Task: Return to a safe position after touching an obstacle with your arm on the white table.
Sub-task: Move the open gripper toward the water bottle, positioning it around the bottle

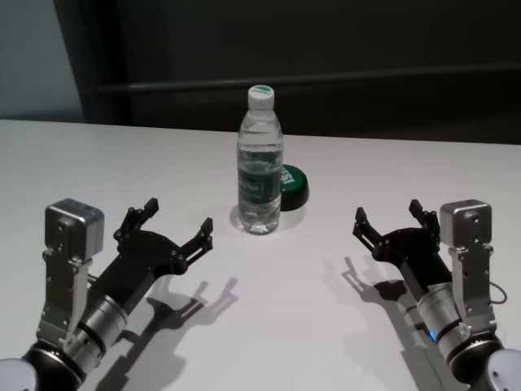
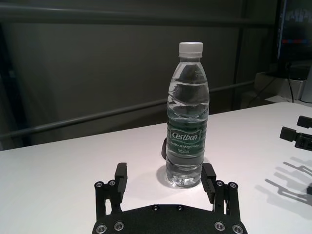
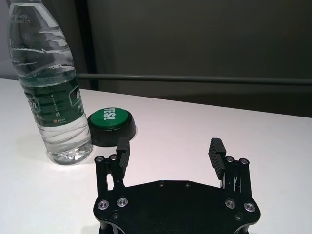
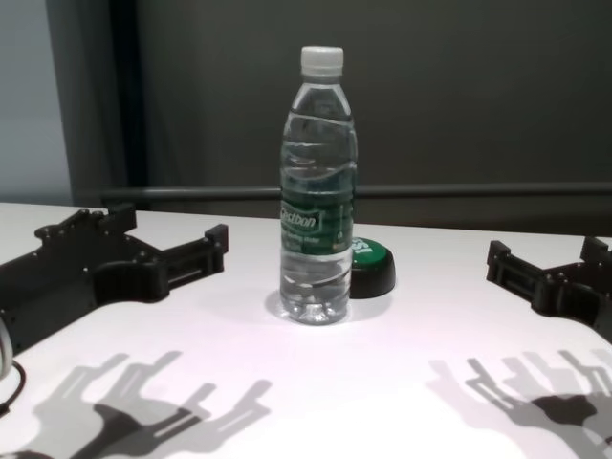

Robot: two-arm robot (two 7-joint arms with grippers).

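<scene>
The obstacle, a clear water bottle (image 1: 260, 163) with a white cap and a dark green label, stands upright at the middle of the white table (image 1: 277, 326). My left gripper (image 1: 179, 216) hovers open and empty to the near left of it, a short gap away and not touching. Its wrist view shows the bottle (image 2: 187, 122) just beyond its spread fingertips. My right gripper (image 1: 387, 212) is open and empty at the near right, farther from the bottle. In the right wrist view the bottle (image 3: 48, 92) stands well off to one side of the right gripper (image 3: 170, 146).
A low black puck with a green top (image 1: 293, 186) sits directly behind the bottle on its right, almost touching it. The table's far edge runs behind both, with a dark wall and a rail beyond. Both arms cast shadows on the near tabletop.
</scene>
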